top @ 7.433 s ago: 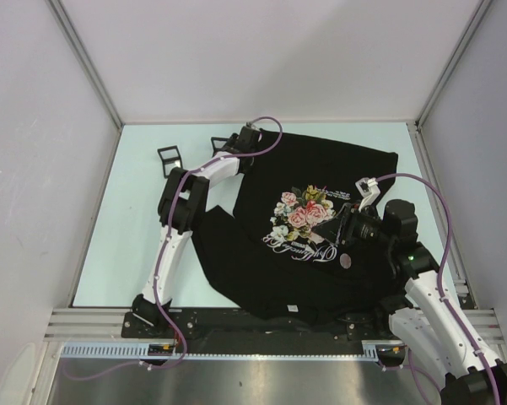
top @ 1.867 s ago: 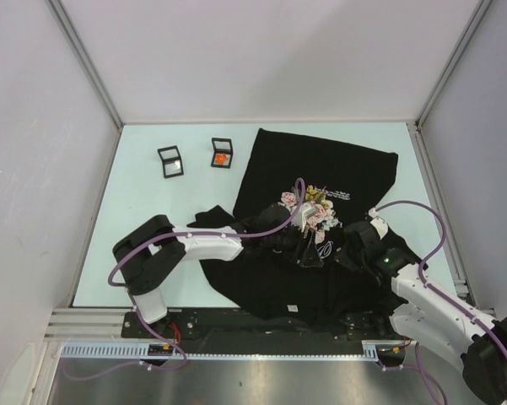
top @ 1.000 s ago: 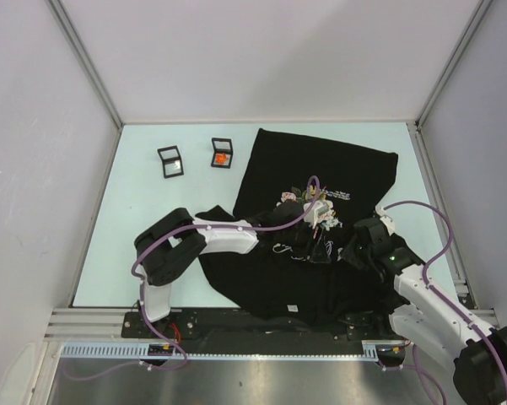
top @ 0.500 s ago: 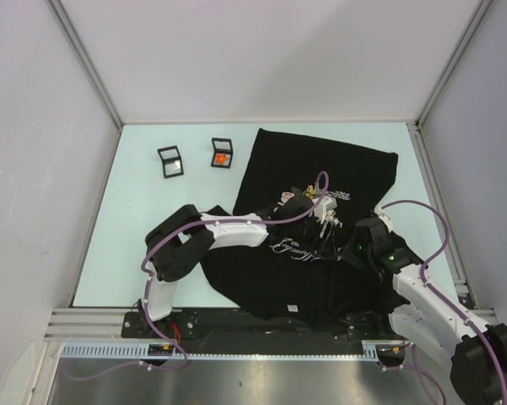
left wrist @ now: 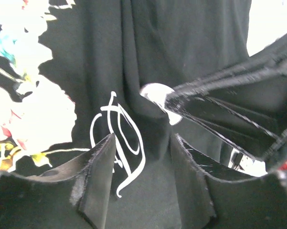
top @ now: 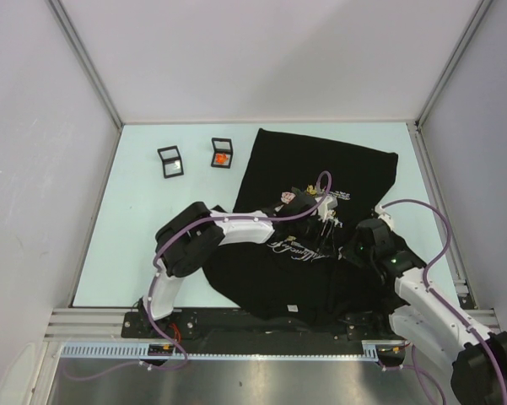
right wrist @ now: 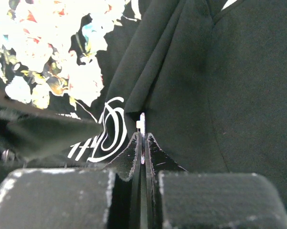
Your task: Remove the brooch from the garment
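Note:
The garment, a black T-shirt with a rose print and white cursive lettering, lies rumpled across the table. The brooch shows as a small white disc on a raised fold of the shirt, and edge-on as a thin pale sliver. My right gripper is shut on it, and its dark fingers reach in from the right. My left gripper stands open just before the brooch, one finger on each side of the fold beside the lettering. Both grippers meet over the print.
Two small black-framed boxes stand at the back left, one with a clear pane and one holding something orange. Bare pale-green table lies left of the shirt. Metal frame posts and grey walls close in the sides.
My right gripper's jaws have closed onto the brooch. My left arm has stretched further right across the print, and the fabric under it has been drawn up into a fold.

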`<state>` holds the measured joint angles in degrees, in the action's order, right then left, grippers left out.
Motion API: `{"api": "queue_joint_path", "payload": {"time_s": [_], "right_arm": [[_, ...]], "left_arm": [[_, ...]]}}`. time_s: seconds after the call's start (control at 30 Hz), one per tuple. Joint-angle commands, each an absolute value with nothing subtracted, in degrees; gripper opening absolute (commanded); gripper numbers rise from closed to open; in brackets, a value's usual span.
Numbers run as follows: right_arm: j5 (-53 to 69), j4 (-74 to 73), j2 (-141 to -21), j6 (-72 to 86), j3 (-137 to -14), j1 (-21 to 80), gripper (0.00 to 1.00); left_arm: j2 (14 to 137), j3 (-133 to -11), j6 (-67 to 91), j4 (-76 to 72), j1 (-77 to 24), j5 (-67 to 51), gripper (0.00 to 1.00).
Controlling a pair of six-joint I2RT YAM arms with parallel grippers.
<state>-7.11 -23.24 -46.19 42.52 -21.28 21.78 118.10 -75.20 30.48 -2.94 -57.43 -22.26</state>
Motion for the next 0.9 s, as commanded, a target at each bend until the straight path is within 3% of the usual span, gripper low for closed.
{"api": "queue_joint_path", "payload": {"time_s": [0.0, 0.23, 0.6, 0.87], "right_arm": [[-8.96, -22.41, -42.81, 42.10, -20.31, 22.50, 0.00], [-10.81, -22.41, -38.50, 43.15, -18.72, 24.78, 0.00], [-14.68, -21.53, -36.30, 45.79, -16.88, 28.92, 0.00], [-16.43, -22.32, -35.68, 46.67, -16.88, 29.00, 0.00]], "left_arm": [[119.44, -79.01, 32.17, -3.25, -56.43, -21.53, 0.56], [121.99, -82.44, 32.26, -1.94, -56.16, -22.85, 0.63], [122.96, -81.92, 32.08, -2.64, -56.16, -24.26, 0.53], [122.43, -79.98, 32.26, -4.04, -56.16, -25.14, 0.58]]}}
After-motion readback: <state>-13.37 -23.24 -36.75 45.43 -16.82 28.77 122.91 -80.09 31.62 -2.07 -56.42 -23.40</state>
